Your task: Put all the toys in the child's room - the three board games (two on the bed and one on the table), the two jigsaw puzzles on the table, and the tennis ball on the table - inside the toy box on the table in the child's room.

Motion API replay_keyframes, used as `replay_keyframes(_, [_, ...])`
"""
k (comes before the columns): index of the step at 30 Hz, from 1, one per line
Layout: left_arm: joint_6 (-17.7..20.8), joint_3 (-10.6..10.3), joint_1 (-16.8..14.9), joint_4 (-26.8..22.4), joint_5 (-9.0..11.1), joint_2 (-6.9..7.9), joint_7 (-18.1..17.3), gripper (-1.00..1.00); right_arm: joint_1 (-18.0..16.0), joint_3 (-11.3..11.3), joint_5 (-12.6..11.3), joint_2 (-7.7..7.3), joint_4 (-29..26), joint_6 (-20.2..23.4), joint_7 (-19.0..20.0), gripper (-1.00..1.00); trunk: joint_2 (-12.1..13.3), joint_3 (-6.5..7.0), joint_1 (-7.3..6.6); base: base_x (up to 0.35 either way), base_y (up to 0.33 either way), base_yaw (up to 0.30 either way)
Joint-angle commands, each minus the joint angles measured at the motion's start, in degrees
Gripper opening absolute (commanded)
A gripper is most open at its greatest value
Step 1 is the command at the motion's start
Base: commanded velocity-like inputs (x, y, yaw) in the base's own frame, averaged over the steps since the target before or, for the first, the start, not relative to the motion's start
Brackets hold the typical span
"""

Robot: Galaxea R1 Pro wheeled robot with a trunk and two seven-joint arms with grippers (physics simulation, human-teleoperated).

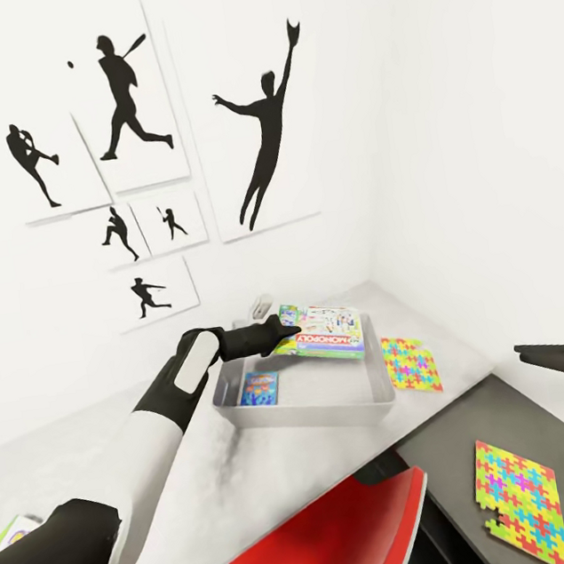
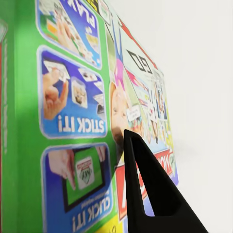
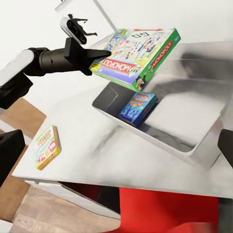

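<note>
Monopoly board game (image 1: 325, 334) is hanging over the toy box (image 1: 370, 395), pinched by the left tool (image 1: 287, 328) — level it, lower inside beside the small box (image 1: 261, 387), then let go; right tool's (image 1: 529, 351) state is unclear.

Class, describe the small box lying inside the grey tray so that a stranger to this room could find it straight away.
Find the grey table under the baseball silhouettes, then the toy box, an open grey tray on it. On its floor, at the corner nearest the left arm, lies a small blue box. Unlike the green Monopoly game held above by the left claw, it is small, blue and lying flat.
</note>
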Motion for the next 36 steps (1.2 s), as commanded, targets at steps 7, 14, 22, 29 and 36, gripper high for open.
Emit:
replay_keyframes(7, [0.12, 0.09, -0.08, 0.07, -0.26, -0.07, -0.21, -1.00, -0.06, -0.01, -0.04, -0.02, 0.02, 0.25, 0.13, 1.00, -0.13, -0.77, 0.03, 0.000, 0.000, 0.000])
replay_keyframes(14, [0.12, 0.29, -0.08, 0.08, -0.20, -0.03, -0.27, -1.00, -0.01, -0.21, -0.04, 0.00, 0.02, 0.20, 0.13, 1.00, -0.13, -1.22, 0.03, 0.000, 0.000, 0.000])
replay_keyframes(22, [0.07, 0.50, -0.08, 0.08, -0.21, 0.05, -0.35, -1.00, 0.02, -0.46, -0.04, 0.04, 0.01, 0.14, 0.13, 1.00, -0.13, -1.36, 0.03, 0.000, 0.000, -0.068])
replay_keyframes(29, [0.03, 0.61, -0.08, 0.09, -0.14, 0.09, -0.46, -1.00, 0.03, -0.52, -0.04, 0.04, 0.01, -0.11, 0.13, 1.00, -0.13, -1.39, 0.03, 0.000, 0.000, -0.031])
replay_keyframes(36, [-0.25, 1.31, -0.06, 0.09, -0.09, 0.20, -0.49, -1.00, 0.03, -0.53, -0.04, 0.06, 0.02, -0.28, 0.15, 1.00, -0.13, -1.41, 0.03, 0.000, 0.000, -0.011])
